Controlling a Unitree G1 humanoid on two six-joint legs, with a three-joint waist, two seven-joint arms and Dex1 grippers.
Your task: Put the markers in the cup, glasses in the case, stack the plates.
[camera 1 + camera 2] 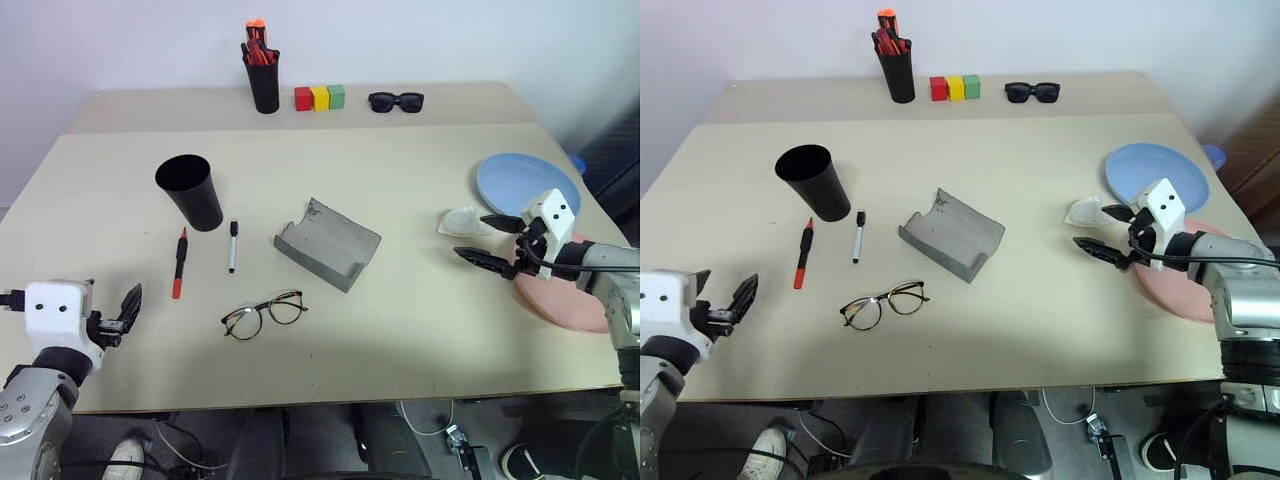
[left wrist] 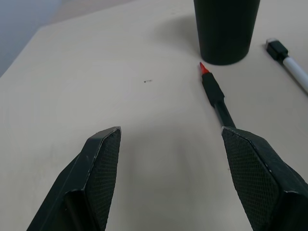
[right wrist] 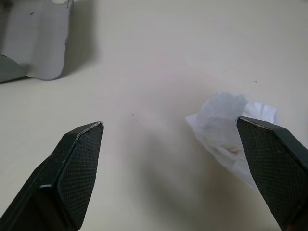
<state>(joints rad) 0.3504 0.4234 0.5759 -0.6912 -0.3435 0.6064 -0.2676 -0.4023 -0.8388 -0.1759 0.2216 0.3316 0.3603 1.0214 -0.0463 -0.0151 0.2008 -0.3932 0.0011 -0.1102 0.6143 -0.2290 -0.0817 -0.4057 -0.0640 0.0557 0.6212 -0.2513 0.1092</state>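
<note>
Head views: nothing done yet. The black cup (image 1: 190,190) stands upright at about 10 o'clock on the table (image 1: 420,300), nothing seen in it. Two markers lie just beside it at its 6 o'clock side: the black marker with red ends (image 1: 180,262) and the white marker (image 1: 233,245), apart from each other, both pointing roughly 12 to 6. The glasses (image 1: 264,314) lie unfolded near the front edge, at 7 o'clock from the grey case (image 1: 328,243), which sits mid-table with its lid open. The blue plate (image 1: 522,182) is at 3 o'clock; the pink plate (image 1: 560,295) lies just in front of it, partly hidden by the right arm (not stacked). A crumpled white scrap (image 1: 460,221) sits by the blue plate. The left gripper (image 1: 122,312) hovers at 8 o'clock, jaws apart, empty. The right gripper (image 1: 490,240) hangs at 3 o'clock, jaws spread wide, empty.

Left wrist view: fingers (image 2: 98,173) parted, nothing between them; the red-ended marker and the cup's base lie ahead.

Right wrist view: fingers (image 3: 77,163) wide, the scrap just beside one tip, the case beyond.

Judgement: markers step looks first. The left arm should reach forward, pinch the red-ended marker mid-body, lift, then drop it over the cup's mouth.
</note>
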